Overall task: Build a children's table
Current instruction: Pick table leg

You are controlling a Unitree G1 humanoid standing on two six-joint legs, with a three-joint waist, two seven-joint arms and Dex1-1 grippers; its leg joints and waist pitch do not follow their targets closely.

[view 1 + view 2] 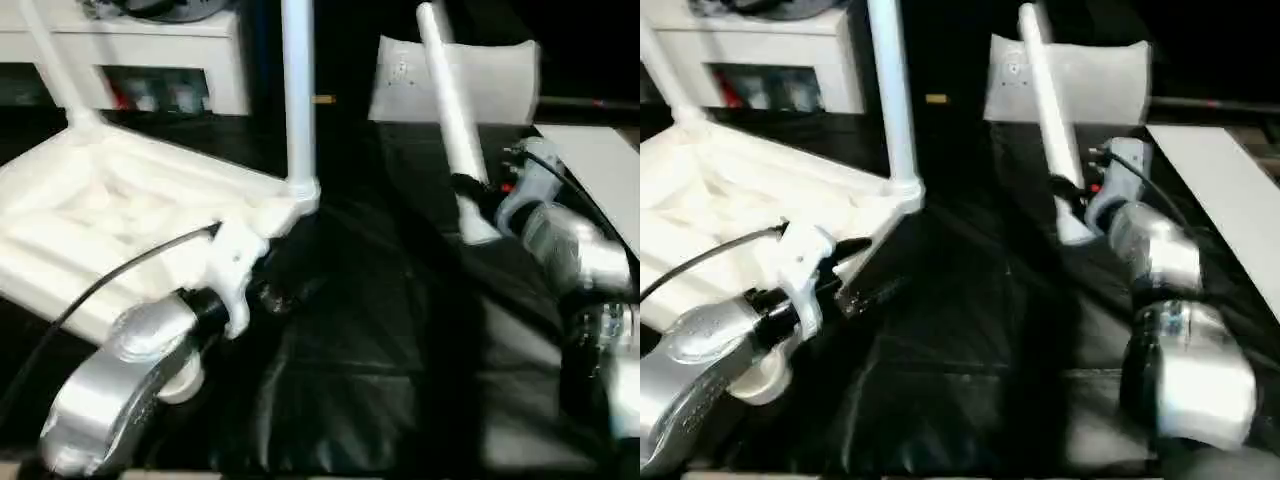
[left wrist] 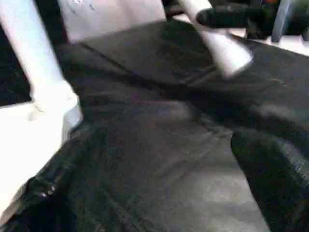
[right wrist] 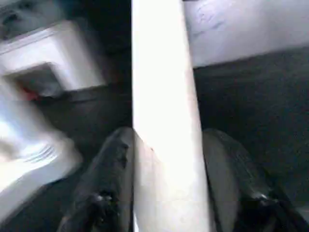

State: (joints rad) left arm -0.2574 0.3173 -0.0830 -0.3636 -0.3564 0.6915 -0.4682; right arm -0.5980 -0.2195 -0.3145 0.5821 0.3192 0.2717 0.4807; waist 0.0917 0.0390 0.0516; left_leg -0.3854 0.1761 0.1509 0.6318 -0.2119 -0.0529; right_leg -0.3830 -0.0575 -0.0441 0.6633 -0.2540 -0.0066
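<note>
Table leg (image 3: 161,121) between pincer fingers (image 3: 108,179)

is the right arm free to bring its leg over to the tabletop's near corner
Probably yes: the right tool grips the loose leg, and only bare black cover lies between it and the tabletop.

A white table top (image 1: 710,215) lies underside up on the black-covered work table (image 1: 970,350), two legs (image 1: 890,95) standing upright in its far-left and right corner sockets (image 1: 905,195). The left gripper (image 1: 855,275) reaches beside the right corner, apparently not holding anything. At right, the right gripper (image 1: 1072,195) clamps a loose leg (image 1: 1045,105), tilted, its thick end near the black cover.
</note>
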